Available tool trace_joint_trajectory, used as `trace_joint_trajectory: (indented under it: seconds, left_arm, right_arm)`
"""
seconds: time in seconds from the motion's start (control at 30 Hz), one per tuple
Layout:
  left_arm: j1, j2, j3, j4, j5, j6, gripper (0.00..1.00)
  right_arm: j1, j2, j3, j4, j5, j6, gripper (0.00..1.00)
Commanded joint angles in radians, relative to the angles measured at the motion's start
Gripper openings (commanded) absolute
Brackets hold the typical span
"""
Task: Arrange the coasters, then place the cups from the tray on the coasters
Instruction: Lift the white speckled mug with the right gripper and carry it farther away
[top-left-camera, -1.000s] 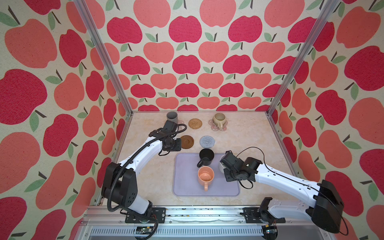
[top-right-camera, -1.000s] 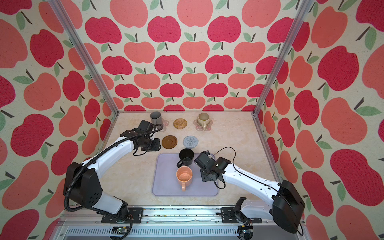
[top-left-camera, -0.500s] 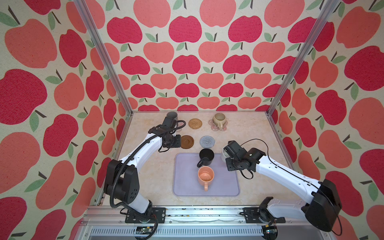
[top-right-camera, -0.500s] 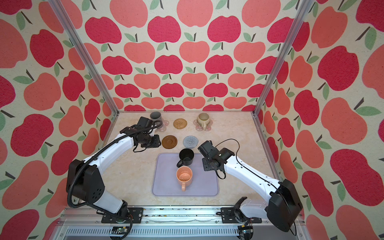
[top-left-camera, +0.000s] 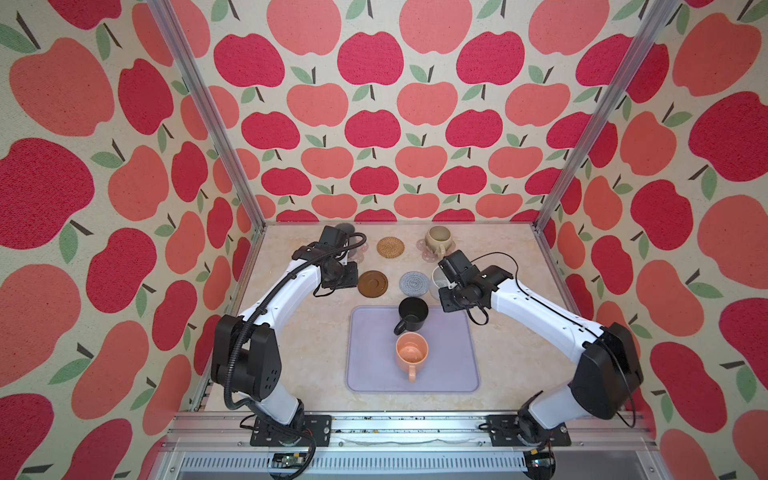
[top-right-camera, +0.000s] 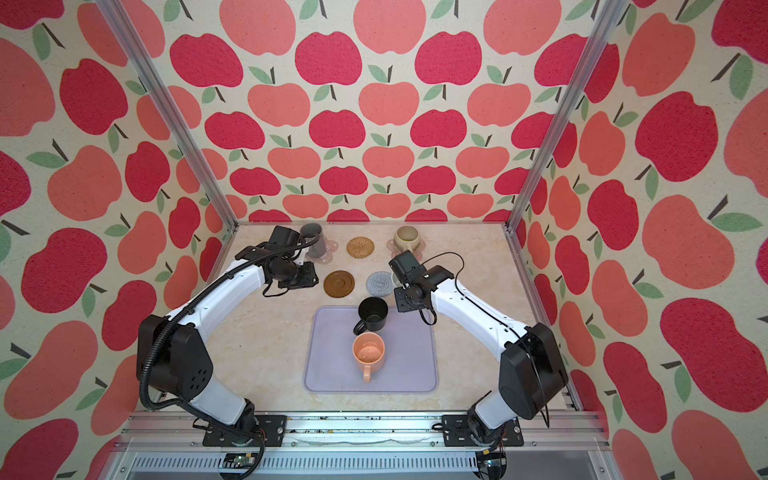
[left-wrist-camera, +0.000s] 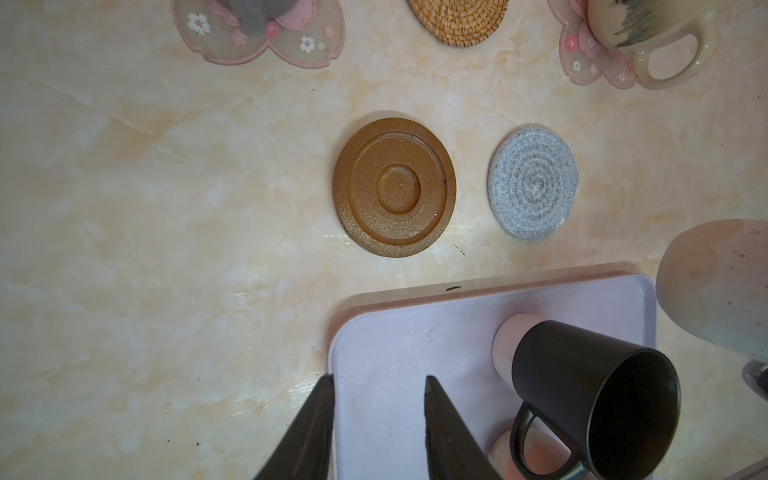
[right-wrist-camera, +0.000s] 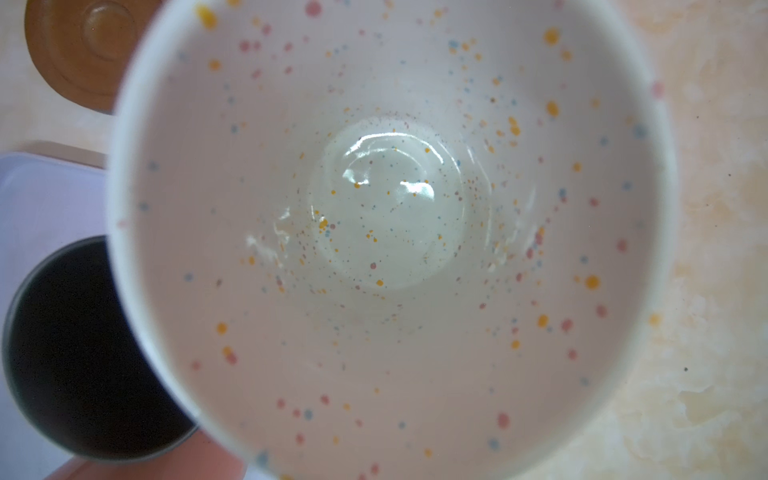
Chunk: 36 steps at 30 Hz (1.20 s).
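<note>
Coasters, five counted, all flat on the surface (top-left-camera: 316, 353). The far row holds the left pink flower coaster (left-wrist-camera: 307, 45), the rattan coaster (left-wrist-camera: 457, 20) and the right pink flower coaster (left-wrist-camera: 575, 54). The nearer row holds the brown disc coaster (left-wrist-camera: 394, 187) and the grey crocheted coaster (left-wrist-camera: 532, 183).

Cups, five counted:
- The tall grey cup (top-right-camera: 312, 243) stands on the left pink flower coaster, partly covered by the left arm (top-left-camera: 282, 299).
- The beige cup (top-left-camera: 438, 237) stands on the right pink flower coaster.
- The black cup (top-left-camera: 412, 313) and the peach cup (top-left-camera: 411, 352) stand upright along the middle of the tray (top-left-camera: 449, 353). The black cup is at the far rim, just beside the grey crocheted coaster.
- The speckled white cup (right-wrist-camera: 386, 232) hangs upright under the right gripper (top-left-camera: 449, 291), off the tray and just right of the grey crocheted coaster. That gripper is closed on it; its fingers are hidden.

The left gripper (left-wrist-camera: 378, 378) has its fingers apart with nothing between them, just left of the brown disc coaster.

Three coasters are bare: rattan, brown disc and grey crocheted. Both side strips of the tray are bare, and bare surface lies on either side of it. Apple-print walls (top-left-camera: 374, 124) close three sides.
</note>
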Motion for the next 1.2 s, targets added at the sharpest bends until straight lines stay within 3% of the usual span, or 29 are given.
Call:
trace_joint_trajectory:
  seconds: [0.0, 1.17]
  left_arm:
    - [0.017, 0.02, 0.034, -0.036, 0.018, 0.028, 0.38]
    - [0.133, 0.121, 0.126, -0.053, 0.096, 0.072, 0.38]
  right_arm:
    - [-0.019, 0.038, 0.104, 0.062, -0.015, -0.044, 0.0]
    - [-0.05, 0.632, 0.878, -0.1, -0.136, -0.097, 0.0]
